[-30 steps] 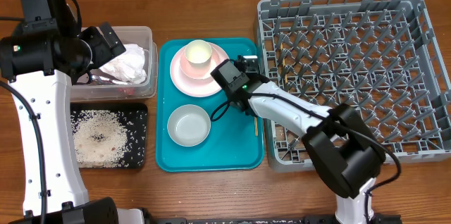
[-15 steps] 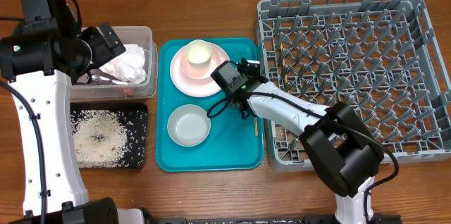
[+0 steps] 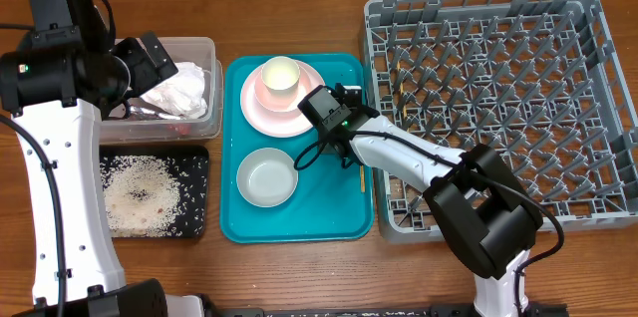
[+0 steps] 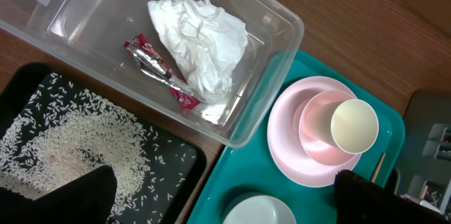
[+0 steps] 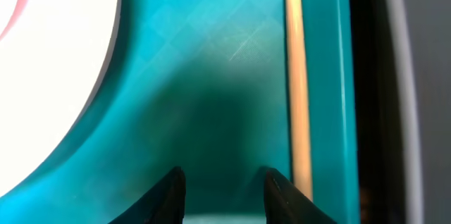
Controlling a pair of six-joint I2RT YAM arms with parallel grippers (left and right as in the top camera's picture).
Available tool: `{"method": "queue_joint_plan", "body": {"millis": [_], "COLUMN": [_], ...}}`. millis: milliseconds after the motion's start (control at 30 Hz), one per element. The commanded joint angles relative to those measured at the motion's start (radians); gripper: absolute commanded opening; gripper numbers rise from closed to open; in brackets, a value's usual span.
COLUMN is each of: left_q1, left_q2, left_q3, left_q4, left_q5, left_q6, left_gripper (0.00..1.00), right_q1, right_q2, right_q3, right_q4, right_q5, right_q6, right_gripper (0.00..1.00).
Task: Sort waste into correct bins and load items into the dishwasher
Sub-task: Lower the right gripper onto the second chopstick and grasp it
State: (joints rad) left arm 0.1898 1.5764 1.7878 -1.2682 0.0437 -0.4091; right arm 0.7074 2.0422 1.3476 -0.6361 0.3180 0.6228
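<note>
Our right claw [image 5: 222,185] hangs partly open and empty over the teal tray [image 5: 211,62], just beside the chopstick [image 5: 299,76] along the tray's right edge. Our left claw [image 4: 218,199] gapes wide, holding nothing, above the clear tub [image 4: 84,20] containing napkin [image 4: 201,41] and wrapper [image 4: 158,69]. Rice [image 4: 70,139] fills the black tray [image 4: 189,175].
</note>
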Motion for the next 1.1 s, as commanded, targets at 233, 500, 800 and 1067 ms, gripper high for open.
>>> {"method": "queue_joint_plan", "body": {"millis": [233,500,800,1067], "left_q1": [0.0,0.0,0.0,0.0], "left_q2": [-0.006,-0.006,-0.006,-0.006], "left_q3": [0.016,0.016,0.016,0.016], "left_q4": [0.0,0.0,0.0,0.0], "left_q5": [-0.006,-0.006,-0.007,-0.006], "left_q6": [0.013,0.013,0.013,0.013], "left_gripper": [1.0,1.0,1.0,1.0], "right_q1": [0.0,0.001,0.002,0.001], "right_q2": [0.013,0.01,0.002,-0.015], "right_q3": [0.01,0.024,0.029,0.04], "right_q4": [-0.034,-0.043,-0.038,-0.032], "right_q5": [0.071,0.093,0.001,-0.023], "right_q6": [-0.043,-0.044,-0.048,-0.055], "right_gripper": [0.38,0.39,0.39,0.39]}}
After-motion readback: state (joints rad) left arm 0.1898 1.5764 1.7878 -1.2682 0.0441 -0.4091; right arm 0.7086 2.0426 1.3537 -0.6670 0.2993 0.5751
